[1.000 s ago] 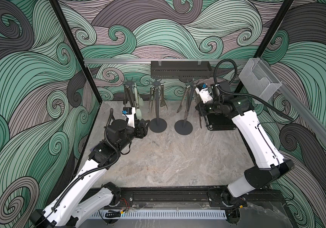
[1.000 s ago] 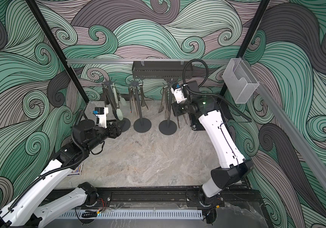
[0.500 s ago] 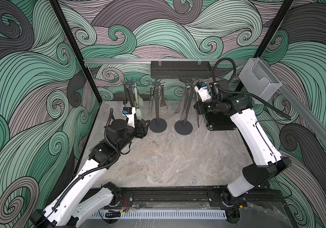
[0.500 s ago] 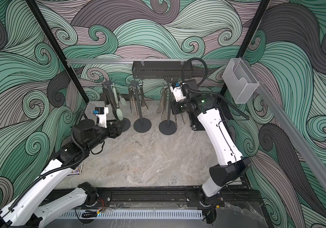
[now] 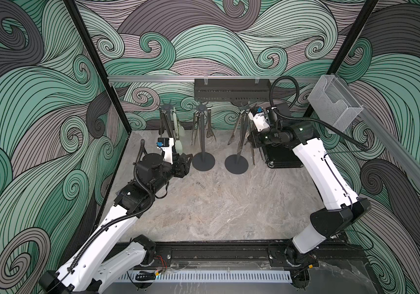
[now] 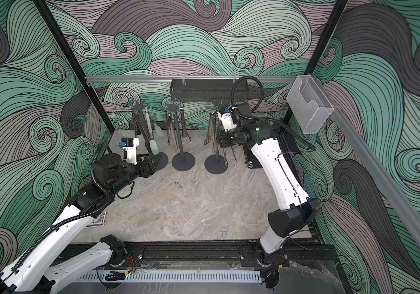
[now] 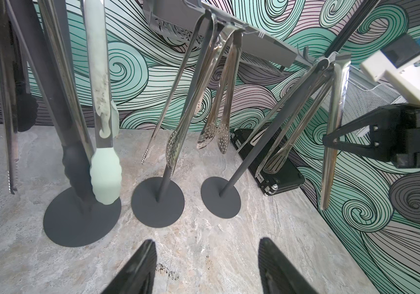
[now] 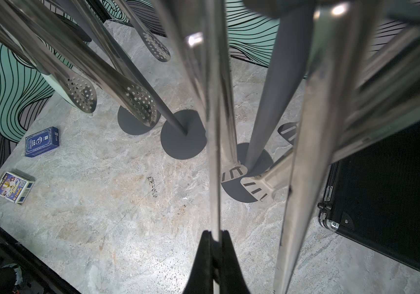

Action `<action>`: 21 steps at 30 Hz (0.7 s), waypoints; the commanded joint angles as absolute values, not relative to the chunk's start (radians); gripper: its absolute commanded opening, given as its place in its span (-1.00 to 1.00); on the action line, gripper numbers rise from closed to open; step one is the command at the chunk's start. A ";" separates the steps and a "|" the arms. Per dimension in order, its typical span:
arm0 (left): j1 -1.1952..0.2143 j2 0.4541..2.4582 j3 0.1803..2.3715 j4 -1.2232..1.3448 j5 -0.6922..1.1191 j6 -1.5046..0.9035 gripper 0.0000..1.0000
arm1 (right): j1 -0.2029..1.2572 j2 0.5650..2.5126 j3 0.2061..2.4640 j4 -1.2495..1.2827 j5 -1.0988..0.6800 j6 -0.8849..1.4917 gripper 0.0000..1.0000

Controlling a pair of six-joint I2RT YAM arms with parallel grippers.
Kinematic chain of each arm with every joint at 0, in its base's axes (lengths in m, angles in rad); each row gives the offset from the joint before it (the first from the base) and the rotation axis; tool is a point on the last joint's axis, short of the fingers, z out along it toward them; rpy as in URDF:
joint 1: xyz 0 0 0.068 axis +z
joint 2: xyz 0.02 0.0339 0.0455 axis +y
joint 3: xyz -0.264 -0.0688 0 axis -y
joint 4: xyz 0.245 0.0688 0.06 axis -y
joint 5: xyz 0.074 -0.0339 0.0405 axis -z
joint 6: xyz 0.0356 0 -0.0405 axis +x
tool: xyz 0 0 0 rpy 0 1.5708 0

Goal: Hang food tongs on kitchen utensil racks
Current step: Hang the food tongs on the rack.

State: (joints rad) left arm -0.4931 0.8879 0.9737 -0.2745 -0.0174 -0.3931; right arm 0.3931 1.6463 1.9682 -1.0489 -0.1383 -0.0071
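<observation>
Food tongs point(image 7: 174, 145) hang on all three racks point(image 5: 203, 164) at the back of the table point(image 5: 216, 203). The right gripper point(image 8: 214, 235) is pinched shut on one steel pair point(image 8: 220, 127) beside the right rack point(image 5: 237, 164); that wrist view cuts off the rack's top, so I cannot tell if it is hooked. The left wrist view shows the left gripper point(image 7: 205, 267) open and empty, high before the racks.

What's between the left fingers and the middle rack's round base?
Nothing: just bare table between the left fingers and the middle rack's base, shown in the left wrist view.
</observation>
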 commanded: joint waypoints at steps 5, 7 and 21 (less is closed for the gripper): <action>-0.482 0.881 0.969 -0.246 -0.002 -0.394 0.27 | 0.402 1.665 1.950 -1.014 -0.130 0.008 -1.00; -0.482 0.882 0.968 -0.244 0.000 -0.395 0.27 | 0.404 1.666 1.947 -1.013 -0.122 0.008 -1.00; -0.480 0.872 0.962 -0.239 0.002 -0.398 0.27 | 0.403 1.660 1.934 -1.014 -0.091 0.021 -0.85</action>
State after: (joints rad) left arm -0.4866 0.8864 0.9642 -0.2646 -0.0101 -0.3931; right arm 0.4000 1.6543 1.9423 -1.0241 -0.1074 0.0090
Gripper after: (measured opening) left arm 0.639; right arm 0.067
